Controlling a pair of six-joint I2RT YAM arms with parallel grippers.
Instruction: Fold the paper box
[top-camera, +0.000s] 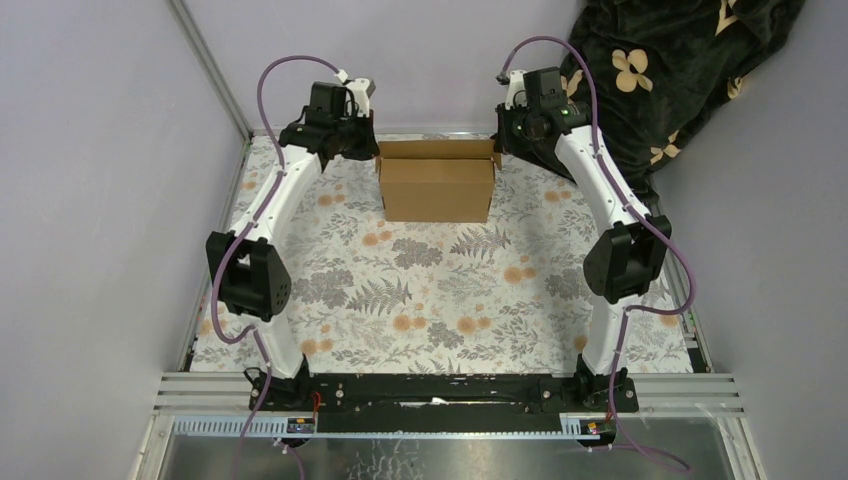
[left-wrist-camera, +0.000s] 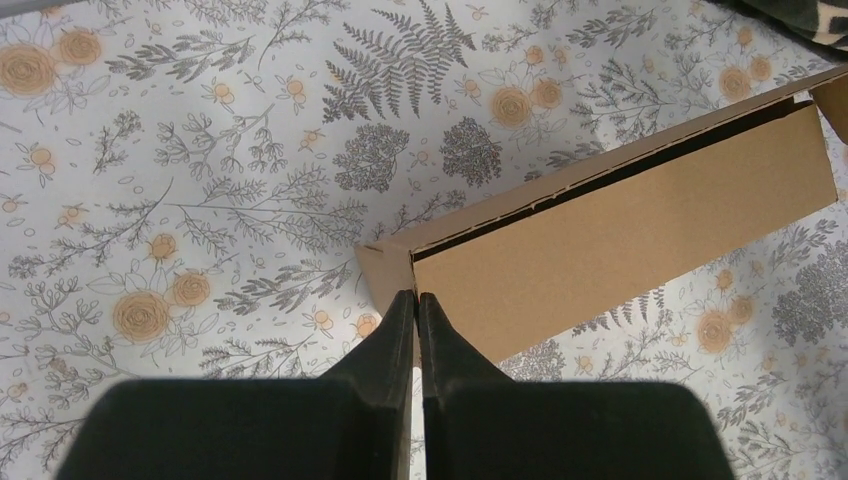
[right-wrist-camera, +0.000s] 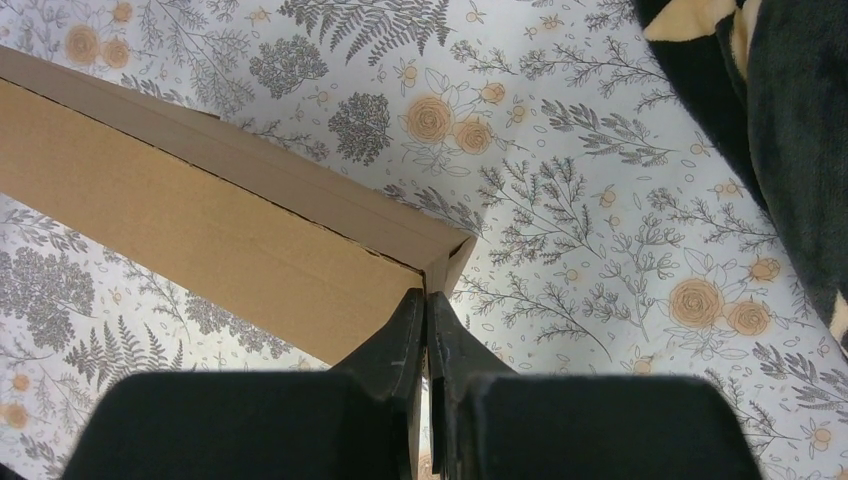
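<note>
Left wrist: left hand apparently pinches paper box corner.

No legible text, label, number anywhere; paper box faces unprinted

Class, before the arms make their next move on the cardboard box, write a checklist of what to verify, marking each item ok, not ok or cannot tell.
1. Left gripper shut on one end of the brown corrugated cardboard box: ok.
2. Right gripper shut on the other end: ok.
3. Box standing on the floral tablecloth, between both arms: ok.
4. Top closed flush: not ok, a dark gap runs along its upper edge.
5. Far-side tabs tucked in: cannot tell, hidden.
</note>
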